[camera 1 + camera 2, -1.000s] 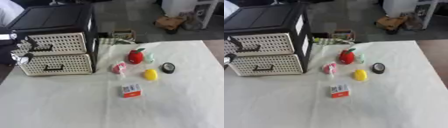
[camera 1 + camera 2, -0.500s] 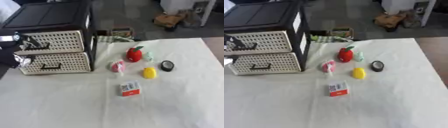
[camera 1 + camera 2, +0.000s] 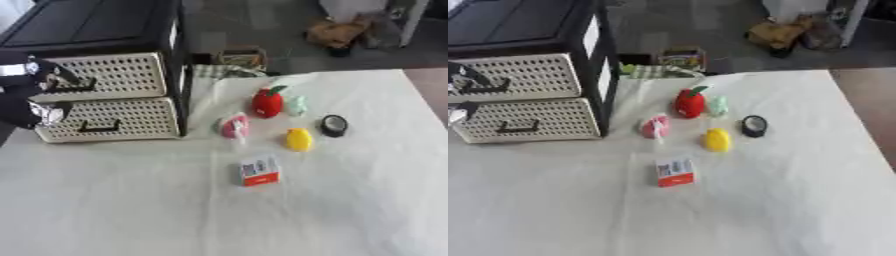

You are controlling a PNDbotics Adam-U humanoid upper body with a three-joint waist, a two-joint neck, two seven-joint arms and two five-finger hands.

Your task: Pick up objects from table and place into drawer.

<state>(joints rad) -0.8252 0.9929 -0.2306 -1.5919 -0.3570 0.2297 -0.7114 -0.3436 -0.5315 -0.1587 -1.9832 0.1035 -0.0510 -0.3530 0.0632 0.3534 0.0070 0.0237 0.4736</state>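
We see the left robot hand [image 3: 31,95] at the drawers [image 3: 109,95] by the surface's far left edge, fingers unclear, while a small box [image 3: 260,171], mid-surface and untouched, looks light and stiff, best pinched across its short sides.

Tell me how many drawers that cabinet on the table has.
2, both shut: the upper drawer with the left hand at its handle, and the lower drawer right beneath it. Nothing suggests a hidden third.

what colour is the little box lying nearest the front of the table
White on top with a red lower edge and a barcode-like mark; the box shows best in the left eye view.
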